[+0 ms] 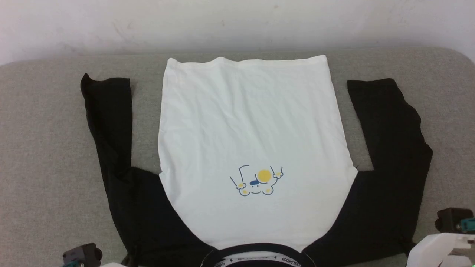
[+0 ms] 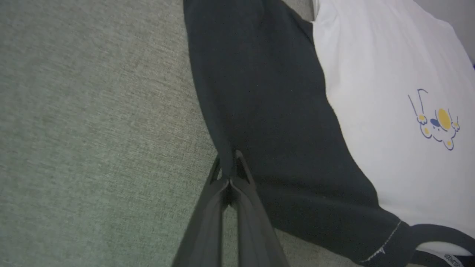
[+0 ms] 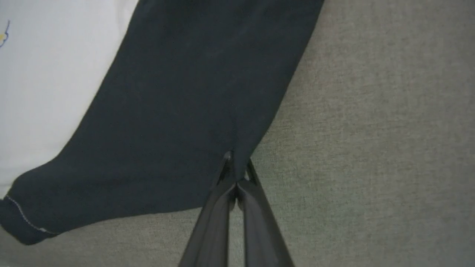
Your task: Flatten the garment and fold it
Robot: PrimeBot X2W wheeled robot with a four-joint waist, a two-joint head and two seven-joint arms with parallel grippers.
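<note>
The garment (image 1: 248,129) lies spread on the grey surface, chest print up and its black collar (image 1: 259,248) nearest me. The hem is at the far side, and the black sleeves (image 1: 111,126) angle away on both sides. My left gripper (image 2: 230,165) is shut on the outer edge of the garment's black sleeve (image 2: 259,92) near the shoulder. My right gripper (image 3: 236,165) is shut in the same way on the edge of the other black sleeve (image 3: 193,92). In the head view, the two gripper bodies (image 1: 82,255) (image 1: 454,219) sit at the lower corners.
A grey fabric surface (image 1: 44,155) carries the garment and has bare room to the left and right of the sleeves. Its far edge meets a white wall (image 1: 237,22).
</note>
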